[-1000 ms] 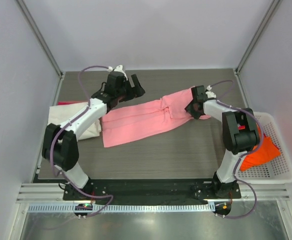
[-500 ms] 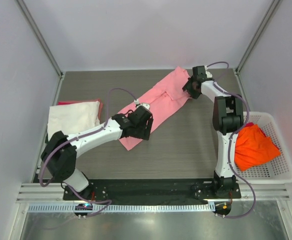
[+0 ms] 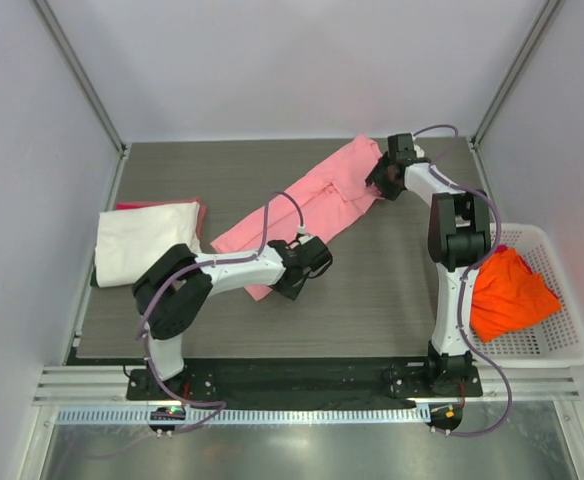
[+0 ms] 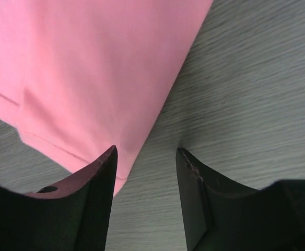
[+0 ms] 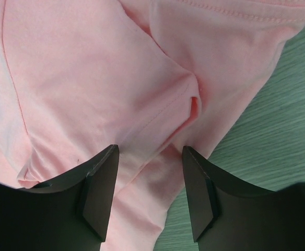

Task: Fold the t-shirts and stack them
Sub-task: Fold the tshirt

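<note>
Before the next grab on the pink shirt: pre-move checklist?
1. Left gripper open: ok.
2. Left jaws straddle the pink shirt edge near its corner: ok.
3. Right gripper open over the shirt's far end: ok.
4. Shirt lying flat: not ok, creased under the right gripper.
5. Cream-white shirt folded, apart from both arms: ok.
6. Either gripper touching cloth: cannot tell.

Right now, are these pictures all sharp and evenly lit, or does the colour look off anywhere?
Top external view: soft, even light, faint shadows, all sharp. Left wrist view: the pink t-shirt looks strongly saturated, the fingers nearly black silhouettes. Right wrist view: the same shirt looks paler and the table takes a greenish cast.
</note>
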`<state>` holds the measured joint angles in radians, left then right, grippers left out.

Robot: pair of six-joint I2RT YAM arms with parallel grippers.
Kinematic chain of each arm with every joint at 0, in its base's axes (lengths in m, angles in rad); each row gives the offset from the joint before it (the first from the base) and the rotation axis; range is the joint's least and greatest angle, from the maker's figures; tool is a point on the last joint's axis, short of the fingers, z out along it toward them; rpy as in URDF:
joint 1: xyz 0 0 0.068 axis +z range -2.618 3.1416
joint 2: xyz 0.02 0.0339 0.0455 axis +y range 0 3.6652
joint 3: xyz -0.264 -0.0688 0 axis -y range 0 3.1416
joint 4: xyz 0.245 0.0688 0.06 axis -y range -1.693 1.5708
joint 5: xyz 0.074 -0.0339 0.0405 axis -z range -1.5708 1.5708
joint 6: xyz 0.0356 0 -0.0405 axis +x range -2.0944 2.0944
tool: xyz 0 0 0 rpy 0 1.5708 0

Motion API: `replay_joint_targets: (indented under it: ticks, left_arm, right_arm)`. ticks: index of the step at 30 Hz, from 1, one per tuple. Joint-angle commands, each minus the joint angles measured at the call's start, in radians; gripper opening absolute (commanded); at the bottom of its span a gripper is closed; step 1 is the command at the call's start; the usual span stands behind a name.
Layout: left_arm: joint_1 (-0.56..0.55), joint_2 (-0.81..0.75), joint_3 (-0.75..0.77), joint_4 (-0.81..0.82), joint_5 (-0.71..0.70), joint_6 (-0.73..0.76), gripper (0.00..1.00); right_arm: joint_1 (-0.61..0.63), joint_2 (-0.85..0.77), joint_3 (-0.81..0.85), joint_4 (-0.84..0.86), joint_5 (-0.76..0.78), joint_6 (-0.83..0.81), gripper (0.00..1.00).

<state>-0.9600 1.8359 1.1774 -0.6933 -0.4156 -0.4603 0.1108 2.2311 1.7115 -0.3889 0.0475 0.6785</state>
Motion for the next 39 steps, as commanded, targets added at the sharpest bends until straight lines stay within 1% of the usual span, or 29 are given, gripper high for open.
replay_joint_targets:
  ticks: [1, 4, 5, 7, 8, 10, 11, 12, 15, 17, 19, 20, 22, 23, 25, 26, 28, 29, 31, 33, 34, 36, 37, 38, 39]
  left_arm:
    - [0.003, 0.066, 0.05, -0.009, -0.031, -0.001, 0.5]
    - [0.003, 0.083, 0.06, -0.021, -0.052, -0.02, 0.43]
    - [0.004, 0.089, 0.064, -0.026, -0.06, -0.031, 0.37]
    - [0.012, 0.091, 0.062, -0.037, -0.068, -0.035, 0.31]
    - [0.014, 0.091, 0.059, -0.04, -0.066, -0.038, 0.23]
    - [0.021, 0.086, 0.05, -0.046, -0.074, -0.046, 0.15]
    - [0.023, 0.083, 0.045, -0.046, -0.077, -0.049, 0.04]
    - [0.032, 0.077, 0.036, -0.049, -0.078, -0.054, 0.0]
    - [0.056, 0.069, 0.027, -0.049, -0.068, -0.072, 0.0]
    - [0.06, 0.066, 0.021, -0.043, -0.029, -0.072, 0.0]
    - [0.058, 0.05, 0.011, -0.016, 0.026, -0.077, 0.0]
    - [0.056, 0.043, -0.001, -0.005, 0.088, -0.08, 0.0]
    - [0.032, 0.03, -0.008, 0.024, 0.135, -0.103, 0.0]
    - [0.002, 0.025, -0.007, 0.029, 0.158, -0.113, 0.0]
    - [-0.034, 0.013, -0.009, 0.049, 0.175, -0.152, 0.0]
    - [-0.072, 0.008, -0.013, 0.069, 0.187, -0.196, 0.0]
    - [-0.109, 0.011, -0.012, 0.129, 0.231, -0.234, 0.0]
    - [-0.146, 0.028, -0.001, 0.144, 0.238, -0.276, 0.0]
    - [-0.18, 0.054, 0.045, 0.195, 0.259, -0.307, 0.0]
    - [-0.223, 0.112, 0.092, 0.225, 0.268, -0.348, 0.0]
    - [-0.233, 0.132, 0.156, 0.232, 0.29, -0.363, 0.0]
    - [-0.27, 0.186, 0.209, 0.277, 0.317, -0.4, 0.0]
    - [-0.281, 0.201, 0.261, 0.291, 0.342, -0.411, 0.0]
    - [-0.305, 0.216, 0.289, 0.299, 0.342, -0.422, 0.09]
    - [-0.318, 0.227, 0.309, 0.304, 0.337, -0.426, 0.14]
  right_arm:
    - [-0.006, -0.018, -0.018, -0.019, -0.02, -0.017, 0.58]
    - [-0.011, -0.013, -0.01, -0.016, -0.023, -0.013, 0.58]
    - [-0.014, -0.01, 0.0, -0.016, -0.021, -0.013, 0.58]
    - [-0.014, 0.001, 0.01, -0.015, -0.026, -0.011, 0.58]
    - [-0.014, 0.004, 0.02, -0.016, -0.026, -0.011, 0.58]
    - [-0.016, 0.019, 0.03, -0.016, -0.026, -0.008, 0.58]
    - [-0.016, 0.027, 0.039, -0.016, -0.026, -0.008, 0.58]
    - [-0.016, 0.038, 0.043, -0.015, -0.026, -0.008, 0.58]
    - [-0.016, 0.058, 0.056, -0.018, -0.026, -0.005, 0.58]
    - [-0.016, 0.076, 0.065, -0.018, -0.024, -0.005, 0.58]
    - [-0.016, 0.091, 0.076, -0.019, -0.015, -0.005, 0.58]
    - [-0.017, 0.107, 0.088, -0.022, -0.009, -0.007, 0.58]
    - [-0.017, 0.122, 0.105, -0.031, -0.008, -0.011, 0.58]
    - [-0.017, 0.139, 0.124, -0.036, -0.012, -0.016, 0.58]
    - [-0.014, 0.151, 0.14, -0.045, -0.023, -0.025, 0.58]
    - [-0.014, 0.154, 0.149, -0.045, -0.028, -0.036, 0.58]
    - [-0.014, 0.163, 0.157, -0.047, -0.035, -0.049, 0.57]
    - [-0.014, 0.163, 0.163, -0.047, -0.067, -0.054, 0.57]
    - [-0.013, 0.17, 0.172, -0.056, -0.081, -0.071, 0.58]
    - [-0.01, 0.174, 0.186, -0.061, -0.08, -0.074, 0.58]
    - [-0.01, 0.18, 0.192, -0.065, -0.083, -0.077, 0.58]
    - [-0.002, 0.188, 0.217, -0.07, -0.093, -0.086, 0.59]
    - [0.0, 0.197, 0.227, -0.071, -0.101, -0.097, 0.6]
    - [0.004, 0.2, 0.249, -0.08, -0.109, -0.103, 0.6]
    - [0.012, 0.203, 0.257, -0.085, -0.109, -0.106, 0.61]
